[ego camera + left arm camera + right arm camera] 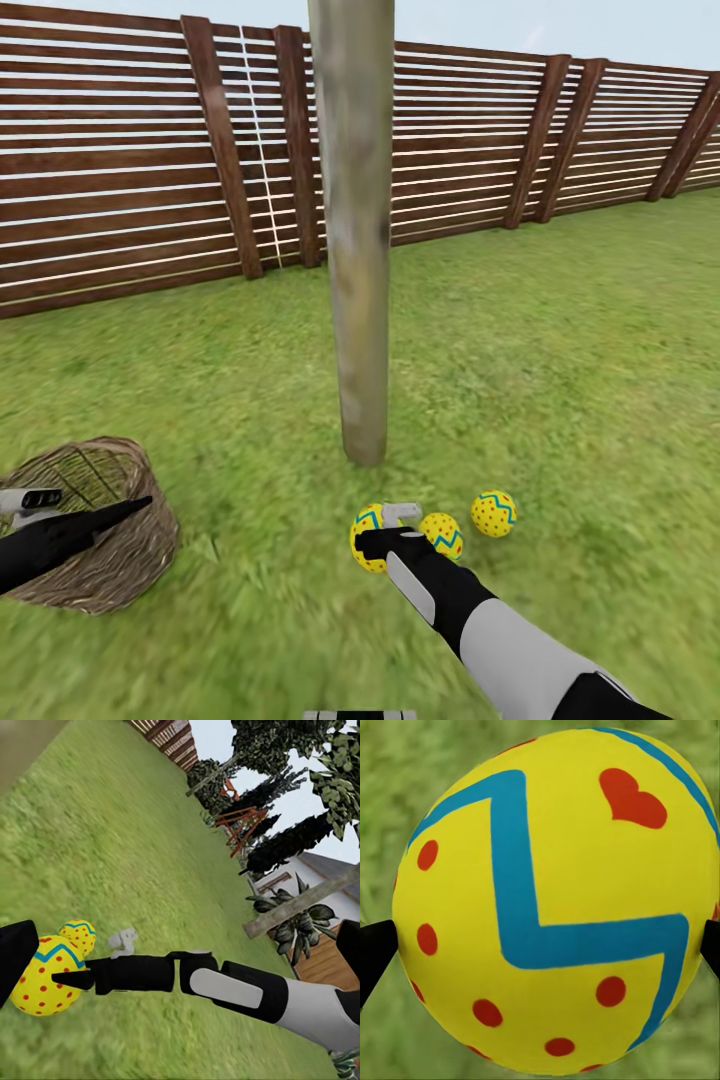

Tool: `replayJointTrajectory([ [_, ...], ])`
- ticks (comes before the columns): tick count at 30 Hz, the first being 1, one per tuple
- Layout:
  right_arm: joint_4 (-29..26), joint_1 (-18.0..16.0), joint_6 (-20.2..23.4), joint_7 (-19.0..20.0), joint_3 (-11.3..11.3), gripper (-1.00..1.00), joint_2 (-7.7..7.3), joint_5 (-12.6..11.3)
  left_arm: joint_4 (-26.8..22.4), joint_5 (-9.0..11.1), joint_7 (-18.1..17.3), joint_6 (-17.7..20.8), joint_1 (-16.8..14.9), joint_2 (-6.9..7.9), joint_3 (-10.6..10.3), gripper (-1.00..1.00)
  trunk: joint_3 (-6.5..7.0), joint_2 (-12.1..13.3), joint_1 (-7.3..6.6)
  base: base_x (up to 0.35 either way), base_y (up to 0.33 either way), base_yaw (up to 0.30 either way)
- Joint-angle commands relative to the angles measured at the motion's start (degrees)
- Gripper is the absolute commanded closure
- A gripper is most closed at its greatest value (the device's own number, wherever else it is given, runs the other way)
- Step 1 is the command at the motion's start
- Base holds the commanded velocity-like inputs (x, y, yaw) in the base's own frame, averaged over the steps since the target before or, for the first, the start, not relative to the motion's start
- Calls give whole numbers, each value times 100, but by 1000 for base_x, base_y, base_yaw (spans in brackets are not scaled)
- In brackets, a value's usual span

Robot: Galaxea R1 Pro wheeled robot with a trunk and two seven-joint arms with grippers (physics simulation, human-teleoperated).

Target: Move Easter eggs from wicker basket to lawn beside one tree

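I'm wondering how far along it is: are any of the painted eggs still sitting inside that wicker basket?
No, the wicker basket looks empty in the head view, and all three eggs are over by the tree trunk.

eggs [440, 535] before tree [352, 230], basket [100, 525] left

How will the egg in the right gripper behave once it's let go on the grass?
The egg looks smooth and rounded, so it may slip between the fingertips. Released, it could roll slightly, though the lawn looks flat here, like where two other eggs sit.
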Motion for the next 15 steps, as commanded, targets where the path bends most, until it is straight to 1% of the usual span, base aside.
replayJointTrajectory([
  [1,-5,-6,19,-46,26,100,0,-40,-1,-8,-25,61,-1,1,5,-100,-5,-2,2,202,0,0],
  [3,6,-6,26,-45,21,100,0,-44,-1,-9,-25,61,-1,-2,5,-100,-5,-2,2,150,-31,0],
  [8,5,-2,20,-45,32,100,0,-27,-1,-9,-25,66,-1,-2,5,-100,-5,-2,2,147,-130,25],
  [10,4,0,22,-45,38,100,0,-2,-1,-9,-25,69,-1,-3,5,-100,-4,-2,2,89,-36,212],
  [15,4,-3,23,-45,41,100,0,-29,24,-11,-25,72,-1,-4,11,-100,5,-2,2,10,-4,267],
])
